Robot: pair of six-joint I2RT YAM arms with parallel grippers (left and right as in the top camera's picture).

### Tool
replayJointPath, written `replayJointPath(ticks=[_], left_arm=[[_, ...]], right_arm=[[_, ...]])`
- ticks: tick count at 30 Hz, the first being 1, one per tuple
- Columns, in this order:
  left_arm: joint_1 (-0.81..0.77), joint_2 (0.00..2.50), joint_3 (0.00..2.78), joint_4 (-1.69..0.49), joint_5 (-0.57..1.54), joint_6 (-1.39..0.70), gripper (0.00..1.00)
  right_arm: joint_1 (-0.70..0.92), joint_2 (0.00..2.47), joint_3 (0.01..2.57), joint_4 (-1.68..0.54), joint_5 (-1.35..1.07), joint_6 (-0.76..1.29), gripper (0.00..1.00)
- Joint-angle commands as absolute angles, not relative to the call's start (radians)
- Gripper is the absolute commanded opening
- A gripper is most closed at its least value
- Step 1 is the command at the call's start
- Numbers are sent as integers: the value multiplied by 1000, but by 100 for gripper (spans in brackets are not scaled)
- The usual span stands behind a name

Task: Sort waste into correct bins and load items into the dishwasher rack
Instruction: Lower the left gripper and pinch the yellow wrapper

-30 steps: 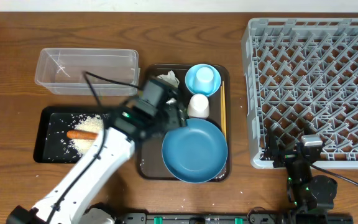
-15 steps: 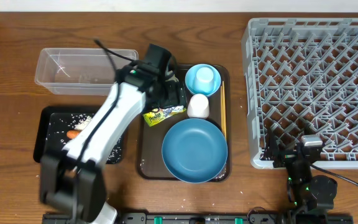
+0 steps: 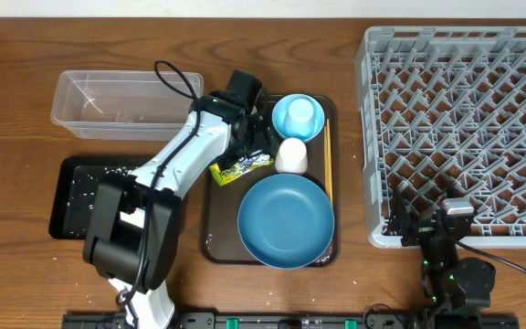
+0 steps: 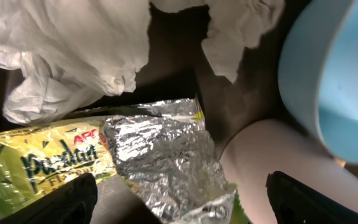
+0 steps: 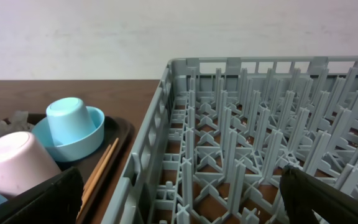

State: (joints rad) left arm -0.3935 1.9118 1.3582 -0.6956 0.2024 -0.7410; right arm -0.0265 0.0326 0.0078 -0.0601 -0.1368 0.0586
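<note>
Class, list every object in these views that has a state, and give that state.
wrapper, torn open, foil showing
left gripper, open over the wrapper
right gripper, open, empty
tissues, crumpled
dark-blue dish, upright, empty
light-blue bowl, holding an upturned blue cup
dishwasher rack, empty
clear tub, lidless
black tray, strewn with rice

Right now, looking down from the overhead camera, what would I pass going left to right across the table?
Clear tub → wrapper → white cup → chopsticks → rack. The black tray, blue bowl and blue dish overlap these, so I leave them out.
</note>
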Motion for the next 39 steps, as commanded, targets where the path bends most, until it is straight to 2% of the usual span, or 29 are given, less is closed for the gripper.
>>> replayJointPath(ticks=[1, 5, 6, 10, 14, 15, 17, 30, 32, 34, 35, 39], left_arm=[[-396, 1953, 1365, -694, 183, -826, 83], [-406, 1971, 1365, -694, 191, -852, 76], [-408, 1971, 1365, -694, 191, -852, 72], [-411, 1971, 1365, -694, 191, -852, 47], [-411, 1961, 1366, -705, 203, -852, 12], [-411, 1953, 1366, -706, 210, -851, 7], [-411, 1931, 1366, -711, 222, -851, 6], [-411, 1640, 1365, -759, 220, -851, 6], [-411, 1624, 1365, -772, 220, -851, 17], [-412, 1631, 1363, -785, 219, -851, 41], [-412, 1638, 1358, -786, 219, -851, 50], [-412, 1702, 1345, -789, 221, -871, 70]], right_arm=[[-45, 34, 6, -63, -131, 47, 99], [-45, 34, 6, -63, -131, 47, 99], [-45, 34, 6, -63, -131, 47, 99], [-45, 34, 6, -64, -131, 47, 99], [-45, 34, 6, -63, -131, 47, 99], [-45, 34, 6, -63, -131, 47, 99], [-45, 34, 6, -63, -131, 47, 99], [-45, 34, 6, -63, -131, 47, 99], [-45, 34, 6, -64, -131, 47, 99], [-45, 34, 6, -63, -131, 47, 99], [-45, 34, 6, -63, -131, 47, 99], [-45, 34, 6, -63, -131, 47, 99]])
